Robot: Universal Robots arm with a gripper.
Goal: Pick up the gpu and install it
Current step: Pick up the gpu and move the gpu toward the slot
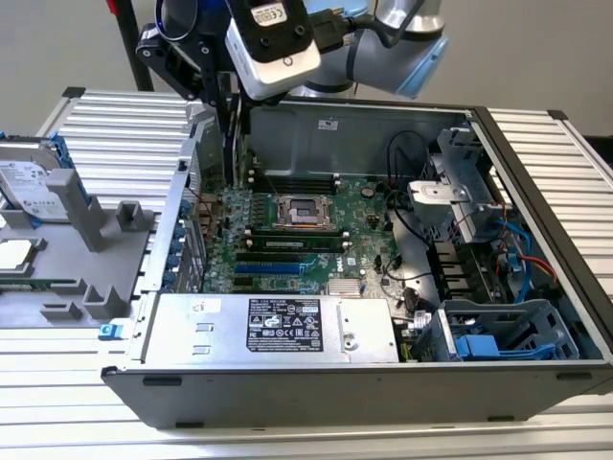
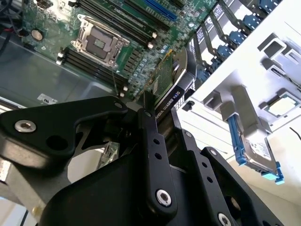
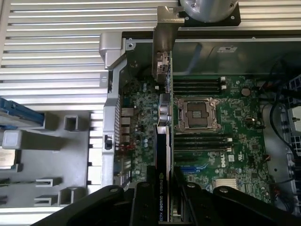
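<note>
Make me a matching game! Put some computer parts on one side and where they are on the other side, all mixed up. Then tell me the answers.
Things:
1. slim green gpu card with black cooler shroud
2. large green motherboard with square socket
3. silver hard drive in blue frame
4. silver metal box with black label

Places:
A. on the grey holder beside the case
B. flat inside the open computer case
C. clamped in the black gripper, above the board
D. along the case's near side in the exterior view

Pairs: 1-C, 2-B, 3-A, 4-D

Robotics lab: opened computer case [image 1: 316, 393] on aluminium bench [image 1: 124, 125].
</note>
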